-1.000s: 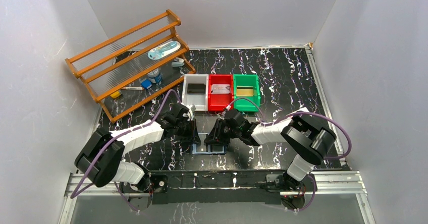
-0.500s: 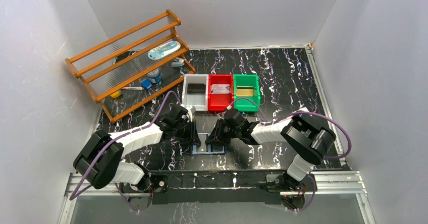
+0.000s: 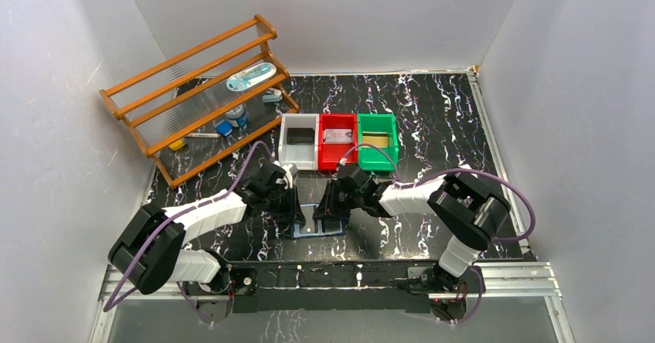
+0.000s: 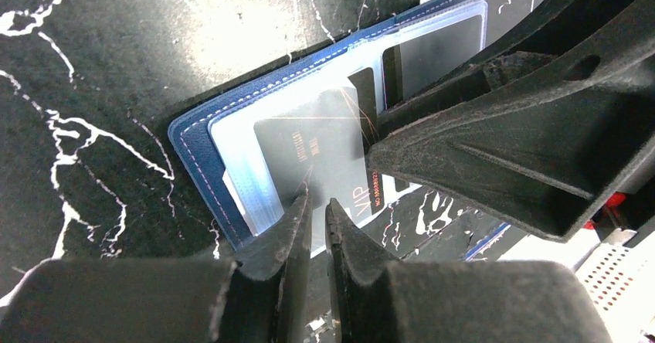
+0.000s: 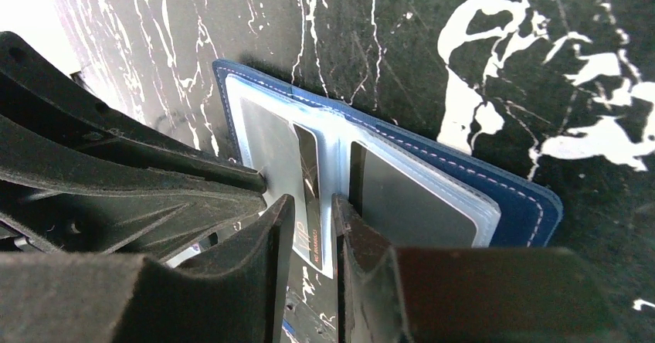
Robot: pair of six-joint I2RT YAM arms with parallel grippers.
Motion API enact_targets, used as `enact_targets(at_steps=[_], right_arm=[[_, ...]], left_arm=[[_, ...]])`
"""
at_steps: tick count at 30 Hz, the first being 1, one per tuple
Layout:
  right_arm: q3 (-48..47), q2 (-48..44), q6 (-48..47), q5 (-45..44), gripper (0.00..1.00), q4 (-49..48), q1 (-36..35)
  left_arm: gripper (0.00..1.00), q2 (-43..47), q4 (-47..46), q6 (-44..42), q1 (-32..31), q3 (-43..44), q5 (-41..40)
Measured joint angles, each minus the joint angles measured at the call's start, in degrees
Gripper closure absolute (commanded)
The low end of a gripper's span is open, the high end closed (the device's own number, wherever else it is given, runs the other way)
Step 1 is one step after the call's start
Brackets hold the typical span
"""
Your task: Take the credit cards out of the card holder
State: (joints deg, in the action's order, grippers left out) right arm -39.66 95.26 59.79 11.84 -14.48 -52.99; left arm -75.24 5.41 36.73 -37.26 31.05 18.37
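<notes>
The job was partly done. Beyond the holder (image 3: 319, 228) three bins stood in a row, each with one card in it: a black card (image 3: 300, 135) in the white bin (image 3: 286, 151), a silver card (image 3: 337, 136) in the red bin (image 3: 325, 159) and a gold card (image 3: 375, 139) in the green bin (image 3: 391, 150). The holder lay open and flat on the table (image 3: 432, 127), light-blue side up, between the two grippers.

At least two cards were in it. A dark card (image 4: 324, 146) stuck partly out of one half's pocket, and a grey card (image 4: 440, 49) sat fully inside the other half's pocket. By that, the dark card looked like the one in hand, with the grey one left for after.

The left gripper (image 4: 317, 206) stood over the part of the dark card inside the pocket, its jaws at a narrow slit. Whether it pinched the card could not be told. The right gripper (image 5: 309, 208) was down on the holder's middle, jaws likewise almost together, with a strip of the dark card showing between them. Whether it gripped anything could not be told either.

On the dark card "VIP" could be read in pale letters. Beside it ran a reddish line that began "NO.", its digits too small to read. Fine print in the card's middle was illegible. No brand showed on the holder.
</notes>
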Motion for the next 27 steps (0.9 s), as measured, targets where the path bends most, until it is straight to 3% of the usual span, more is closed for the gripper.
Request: enact_targets(at_steps=[11,23,27], right_arm=[[0.1,0.7,1.4,0.2,0.70,-1.0,0.0],[1.0,0.7,2.0,0.4,0.73,-2.8,0.0],[2.1,0.7,2.6,0.8,0.79,-5.0,0.1]], left_arm=[[0.80,3.9,4.3,0.2,-0.1,-0.4,-2.5],[0.84,2.1,4.5,-0.7,-0.3,-0.1,-1.4],[0.85,1.8,4.5,-0.7,-0.4,-0.1,-1.3]])
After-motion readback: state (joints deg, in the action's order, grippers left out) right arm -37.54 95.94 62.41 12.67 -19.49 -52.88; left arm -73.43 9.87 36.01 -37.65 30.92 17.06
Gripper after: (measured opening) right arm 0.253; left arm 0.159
